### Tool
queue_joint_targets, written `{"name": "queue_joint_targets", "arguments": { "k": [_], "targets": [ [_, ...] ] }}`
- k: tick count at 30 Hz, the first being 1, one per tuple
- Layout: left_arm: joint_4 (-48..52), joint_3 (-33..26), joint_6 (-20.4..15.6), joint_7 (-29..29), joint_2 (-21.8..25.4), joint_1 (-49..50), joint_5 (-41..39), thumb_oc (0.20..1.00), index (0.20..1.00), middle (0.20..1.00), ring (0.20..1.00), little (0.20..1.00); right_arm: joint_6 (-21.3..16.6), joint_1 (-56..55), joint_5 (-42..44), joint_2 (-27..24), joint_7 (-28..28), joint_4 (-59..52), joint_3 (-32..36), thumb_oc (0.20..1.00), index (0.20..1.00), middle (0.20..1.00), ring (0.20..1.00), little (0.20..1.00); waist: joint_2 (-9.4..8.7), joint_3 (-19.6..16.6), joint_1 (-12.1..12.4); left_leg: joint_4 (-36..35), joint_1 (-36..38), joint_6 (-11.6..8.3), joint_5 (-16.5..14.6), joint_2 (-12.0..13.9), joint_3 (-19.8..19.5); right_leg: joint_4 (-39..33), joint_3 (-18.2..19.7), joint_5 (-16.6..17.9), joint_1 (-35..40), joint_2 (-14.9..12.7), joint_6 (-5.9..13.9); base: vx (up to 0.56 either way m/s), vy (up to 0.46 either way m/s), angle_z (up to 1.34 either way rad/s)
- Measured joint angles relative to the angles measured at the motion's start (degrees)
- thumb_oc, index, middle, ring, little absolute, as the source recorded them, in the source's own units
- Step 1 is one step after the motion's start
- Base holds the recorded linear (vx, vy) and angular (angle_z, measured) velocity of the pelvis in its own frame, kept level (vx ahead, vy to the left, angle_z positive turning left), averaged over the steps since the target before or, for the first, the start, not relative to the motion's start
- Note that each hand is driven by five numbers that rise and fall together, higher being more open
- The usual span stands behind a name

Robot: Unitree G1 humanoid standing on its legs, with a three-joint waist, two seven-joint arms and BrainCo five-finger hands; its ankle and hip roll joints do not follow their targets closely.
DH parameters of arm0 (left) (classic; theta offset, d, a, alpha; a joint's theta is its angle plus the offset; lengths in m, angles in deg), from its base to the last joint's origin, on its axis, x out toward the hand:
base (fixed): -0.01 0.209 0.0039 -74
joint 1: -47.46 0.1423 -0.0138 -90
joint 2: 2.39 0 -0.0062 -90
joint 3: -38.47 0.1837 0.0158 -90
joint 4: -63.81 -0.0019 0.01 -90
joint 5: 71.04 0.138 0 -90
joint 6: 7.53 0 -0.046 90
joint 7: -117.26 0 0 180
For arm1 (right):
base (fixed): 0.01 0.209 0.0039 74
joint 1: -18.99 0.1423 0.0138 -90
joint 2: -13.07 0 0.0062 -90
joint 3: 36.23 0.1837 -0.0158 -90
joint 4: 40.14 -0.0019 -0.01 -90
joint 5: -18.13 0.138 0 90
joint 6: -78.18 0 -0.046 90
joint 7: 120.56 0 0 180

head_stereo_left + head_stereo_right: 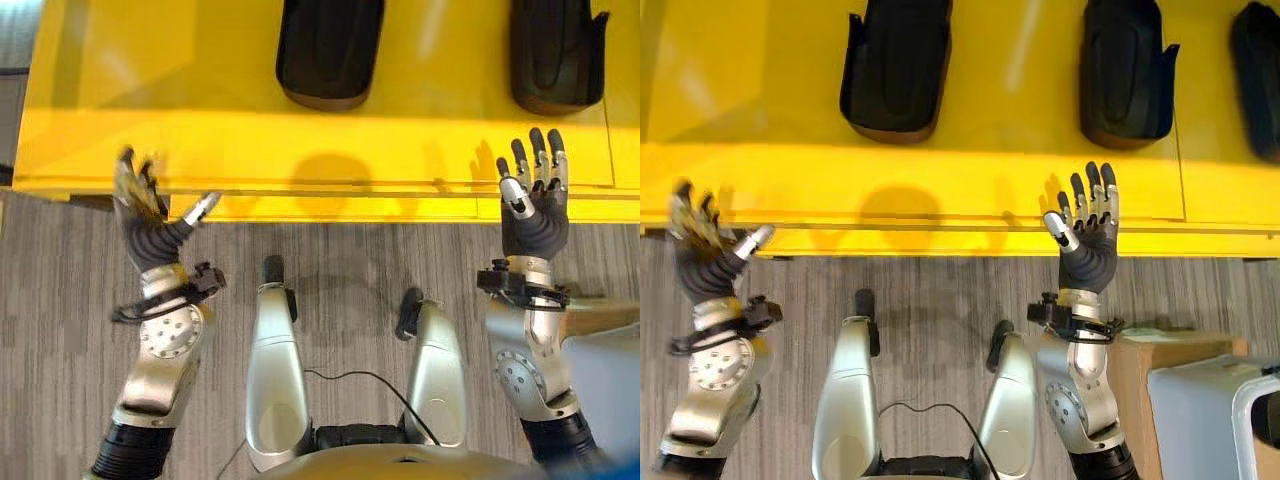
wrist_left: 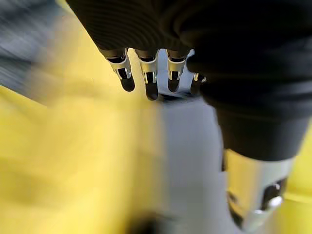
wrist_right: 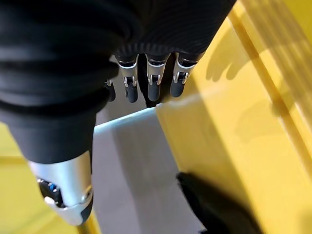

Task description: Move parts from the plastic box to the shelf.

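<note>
fingers wide on my left hand [image 1: 150,225] and right hand [image 1: 1087,240], both empty, so i judge the black moulded plastic parts [image 1: 895,65] just beyond my fingertips on the yellow shelf [image 1: 200,150] are placed.

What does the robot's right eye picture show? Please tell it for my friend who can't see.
Both robot hands, the left hand and the right hand, are raised open and empty at the front edge of a yellow shelf. Three black parts lie on the shelf.

Silver-grey arms, dark ribbed wrist covers, dark fingertips
</note>
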Motion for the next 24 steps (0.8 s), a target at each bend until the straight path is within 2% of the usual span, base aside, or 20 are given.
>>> {"name": "queue_joint_targets", "arguments": {
  "k": [1,2,4,10,13,16,20,24],
  "targets": [
    [1.0,-0.7,-1.6,0.9,0.8,-3.3,-0.3,1.0,1.0,1.0,1.0,1.0,0.0,-0.9,0.0,-0.3,-0.1,-0.7,-0.2,1.0,1.0,1.0,1.0,1.0,0.08,0.0,-0.6,-0.1,0.8,0.01,-0.1,0.5,0.6,-0.7,-0.1,0.9,0.7,0.2,-0.63,0.01,-0.013,-0.33],
    [2.0,-1.9,-3.0,1.8,0.7,-4.9,-1.9,1.0,1.0,1.0,1.0,1.0,-0.1,-2.2,0.1,-1.2,-0.5,-1.7,-0.4,1.0,1.0,1.0,1.0,1.0,0.38,0.0,-1.3,0.0,1.4,-0.28,-0.5,0.4,0.9,-1.7,0.0,1.6,1.4,-0.1,-0.25,0.01,-0.01,-0.23],
    [2.5,-2.8,-4.3,2.1,0.1,-4.5,-3.5,1.0,1.0,1.0,1.0,1.0,-0.1,-3.2,0.3,-2.3,-1.1,-1.8,-0.4,1.0,1.0,1.0,1.0,1.0,1.38,0.0,-1.6,-0.2,1.9,-0.08,-0.6,0.7,1.2,-3.9,-0.3,3.0,2.3,0.6,-0.55,-0.04,-0.004,-0.19],
    [2.6,-4.5,-4.5,3.0,-3.9,-1.1,-9.5,1.0,1.0,1.0,1.0,1.0,-0.1,-2.8,1.1,-2.3,-1.8,-2.5,-0.4,1.0,1.0,1.0,1.0,1.0,1.67,0.0,-1.9,0.0,2.0,-0.05,-1.0,0.6,2.1,-4.7,-0.5,3.7,2.5,0.2,-0.48,0.01,-0.005,-0.02],
    [2.6,-4.5,-4.5,3.0,-4.0,-1.6,-9.5,1.0,1.0,1.0,1.0,1.0,-0.1,-2.5,1.1,-2.3,-2.1,-2.6,-0.5,1.0,1.0,1.0,1.0,1.0,1.74,0.1,-1.8,-0.1,2.2,0.11,-1.1,0.0,2.1,-4.8,-1.1,3.7,3.0,-0.4,-0.24,0.07,-0.015,0.1],
    [2.8,-4.5,-4.5,3.0,-3.9,-2.1,-9.5,1.0,1.0,1.0,1.0,1.0,-0.1,-1.8,1.1,-2.8,-2.1,-2.6,-1.0,1.0,1.0,1.0,1.0,1.0,1.77,0.1,-2.0,0.2,2.9,0.49,-2.4,0.0,2.2,-4.4,-1.4,2.6,4.1,-1.0,0.0,-0.05,0.008,0.05],
    [2.8,-4.1,-4.7,3.0,-3.7,-4.8,-9.8,1.0,1.0,1.0,1.0,1.0,-0.2,-1.3,1.1,-4.2,-2.2,-2.7,-1.7,1.0,1.0,1.0,1.0,1.0,2.37,-0.1,-2.1,1.1,3.2,0.17,-2.9,-0.2,2.1,-4.4,-1.4,2.5,4.7,-1.0,0.34,0.04,0.005,0.0],
    [-1.3,-1.6,-4.6,2.8,-3.2,-8.7,-11.7,1.0,1.0,1.0,1.0,1.0,0.0,-0.8,1.1,-4.3,-2.1,-2.4,-2.1,1.0,1.0,1.0,1.0,1.0,2.47,0.0,-2.9,2.4,2.8,0.13,-3.7,0.0,2.2,-4.4,-1.0,2.3,4.5,-0.9,0.23,0.02,0.014,-0.07]
  ]
}}
